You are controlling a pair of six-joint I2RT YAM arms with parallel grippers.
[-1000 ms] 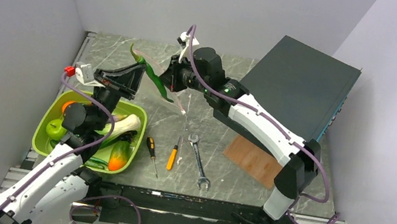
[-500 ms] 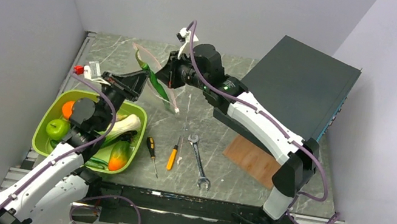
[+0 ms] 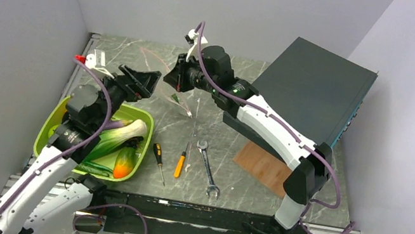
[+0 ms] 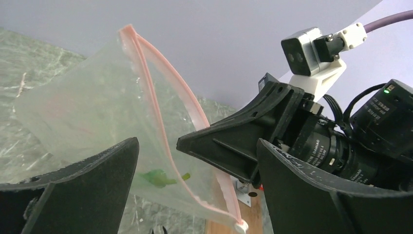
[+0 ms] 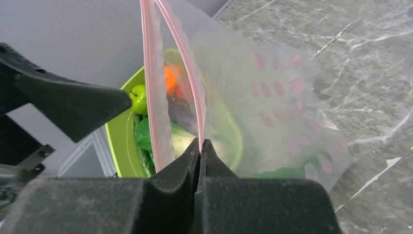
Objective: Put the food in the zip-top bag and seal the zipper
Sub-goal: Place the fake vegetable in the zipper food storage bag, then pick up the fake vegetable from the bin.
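1. The grey marble table (image 3: 237,190) fills the middle of the top view. A black box (image 3: 315,94) stands at the upper right.
2. The right arm (image 3: 273,132) reaches from the lower right to upper centre. The left arm (image 3: 47,172) rises from the lower left over the lime-green tray (image 3: 47,127).
3. The zip-top bag (image 4: 92,117) hangs in the air at upper centre, off the table, between the two grippers. Its mouth stands apart.
4. A wooden board (image 3: 264,165) lies flat to the right of centre, just below the black box.
5. The right gripper (image 5: 200,146) has its fingers pressed together on the bag's mouth edge and carries the bag.
6. The left gripper (image 3: 147,86) has its fingers spread wide with nothing between them. It points at the bag's mouth and is not touching it.
7. Food:
   - A curved green pepper (image 4: 158,178) lies in the bottom of the bag.
   - A green apple (image 5: 139,99) and an orange ball (image 5: 169,79) lie in the tray.
   - A white-and-green vegetable (image 3: 125,131) also lies in the tray.
8. A wrench (image 3: 208,170) and two screwdrivers (image 3: 157,158) (image 3: 180,165) lie side by side at lower centre, right of the tray.
9. The zipper (image 4: 163,112), a pink strip, runs unsealed along both lips of the mouth.
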